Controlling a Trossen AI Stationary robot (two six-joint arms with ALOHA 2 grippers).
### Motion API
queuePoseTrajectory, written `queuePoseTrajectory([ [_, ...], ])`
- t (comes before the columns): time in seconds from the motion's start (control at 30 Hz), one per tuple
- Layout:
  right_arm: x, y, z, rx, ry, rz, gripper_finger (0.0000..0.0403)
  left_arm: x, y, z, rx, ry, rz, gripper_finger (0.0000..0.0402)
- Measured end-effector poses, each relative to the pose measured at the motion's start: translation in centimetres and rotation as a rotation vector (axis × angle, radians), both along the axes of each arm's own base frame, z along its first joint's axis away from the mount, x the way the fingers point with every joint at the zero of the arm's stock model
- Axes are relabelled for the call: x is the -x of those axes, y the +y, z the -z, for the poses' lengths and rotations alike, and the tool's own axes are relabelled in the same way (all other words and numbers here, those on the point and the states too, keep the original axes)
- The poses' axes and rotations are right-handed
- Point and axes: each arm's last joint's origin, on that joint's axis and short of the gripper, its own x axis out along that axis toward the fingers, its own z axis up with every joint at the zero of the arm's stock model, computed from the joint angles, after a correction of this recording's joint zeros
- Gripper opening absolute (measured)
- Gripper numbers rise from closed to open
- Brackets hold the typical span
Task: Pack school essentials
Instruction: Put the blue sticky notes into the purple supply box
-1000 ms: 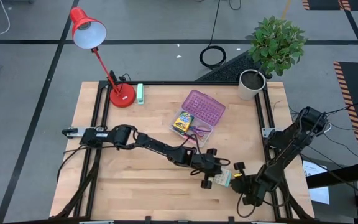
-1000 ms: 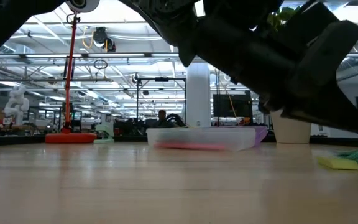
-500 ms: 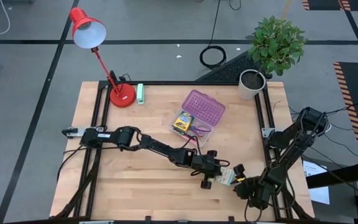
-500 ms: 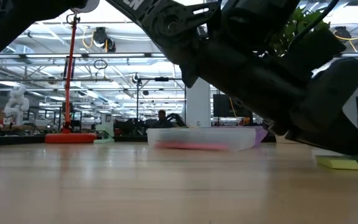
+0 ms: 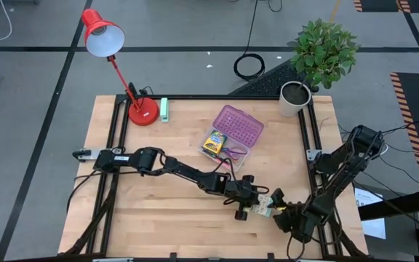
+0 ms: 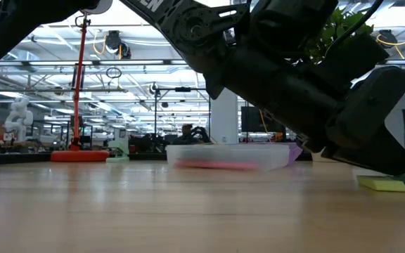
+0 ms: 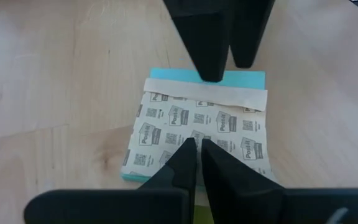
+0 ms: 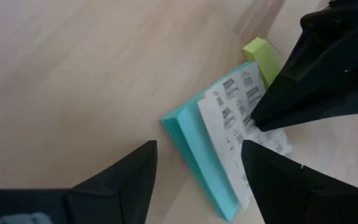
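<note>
Reaching across the wooden table, the left arm puts its left gripper down on the small patterned pack, fingers pinched together on its printed wrapper, near the table's front right edge. Right gripper faces the pack's teal end from just beside, fingers spread apart. Clear case with purple lid sits mid-table, crayon box inside. Yellow sticky-note pad touches the pack

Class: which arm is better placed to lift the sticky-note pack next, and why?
Left, probably. The left gripper is down on the pack, fingers together. The right gripper, open, only faces its edge.
</note>
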Motion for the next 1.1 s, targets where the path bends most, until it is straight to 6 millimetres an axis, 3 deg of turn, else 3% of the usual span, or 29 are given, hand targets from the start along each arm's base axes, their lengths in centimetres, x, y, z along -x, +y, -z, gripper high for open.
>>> queuePoseTrajectory([
  [0.47,-1.3,-0.5,1.6,0.081,0.083,-0.055,0.0191,0.0,0.1,0.1,0.006,-0.001,0.011,0.0031],
  [1.1,-1.1,-0.5,1.4,0.092,0.063,-0.064,0.0076,0.0,0.0,0.1,0.010,0.002,0.009,0.0031],
])
